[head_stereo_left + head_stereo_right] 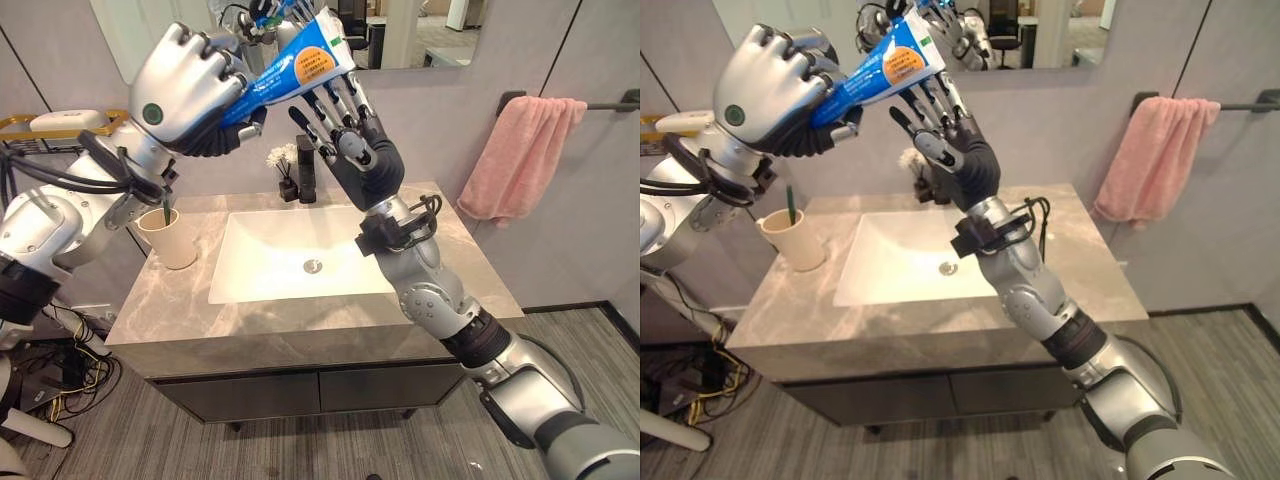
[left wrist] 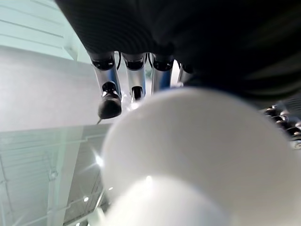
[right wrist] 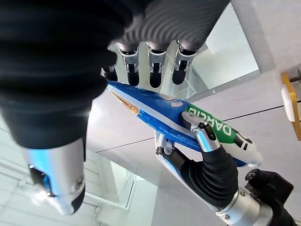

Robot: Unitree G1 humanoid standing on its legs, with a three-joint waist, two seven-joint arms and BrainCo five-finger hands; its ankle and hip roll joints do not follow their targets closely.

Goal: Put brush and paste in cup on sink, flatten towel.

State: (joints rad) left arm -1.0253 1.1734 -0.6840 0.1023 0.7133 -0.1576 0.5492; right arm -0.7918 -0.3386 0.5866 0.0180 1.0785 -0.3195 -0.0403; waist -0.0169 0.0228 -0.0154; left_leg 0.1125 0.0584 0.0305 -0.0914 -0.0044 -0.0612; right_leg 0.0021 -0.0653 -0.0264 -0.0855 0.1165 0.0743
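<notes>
- Grey marble-patterned desk (image 1: pixel 250 325) fills the lower middle of the left eye view, with a white rectangular sink basin (image 1: pixel 300 255) sunk into its top and dark cabinet doors under it.
- At the desk's left edge stands a beige paper cup (image 1: pixel 170 238), upright, with the dark green toothbrush (image 1: pixel 163 208) standing in it, its handle poking above the rim.
- Above the cup, in the upper left of the frame, the left hand (image 1: pixel 190 88) is clenched around the lower end of the blue and white toothpaste tube (image 1: pixel 290 65), which slants up toward the upper middle of the frame, well above the desk.
- The right hand (image 1: pixel 345 135) rises in the centre of the frame over the back of the basin, its fingers straight and spread; they touch the tube from below without curling round it.
- In the right wrist view the tube (image 3: pixel 178 125) runs across the frame, the left hand's (image 3: pixel 207 165) digits wrapped over it and the right hand's fingertips (image 3: pixel 155 70) just beside its upper edge.
- Behind the basin, at the wall, a black faucet (image 1: pixel 306 170) stands, with a small dark vase of white flowers (image 1: pixel 285 172) just to its left.
- At the upper right, a pink towel (image 1: pixel 515 160) hangs bunched and crumpled over a dark wall rail (image 1: pixel 610 103).
- At the far left, a gold wire shelf (image 1: pixel 60 122) carries a pale object that I cannot identify.
</notes>
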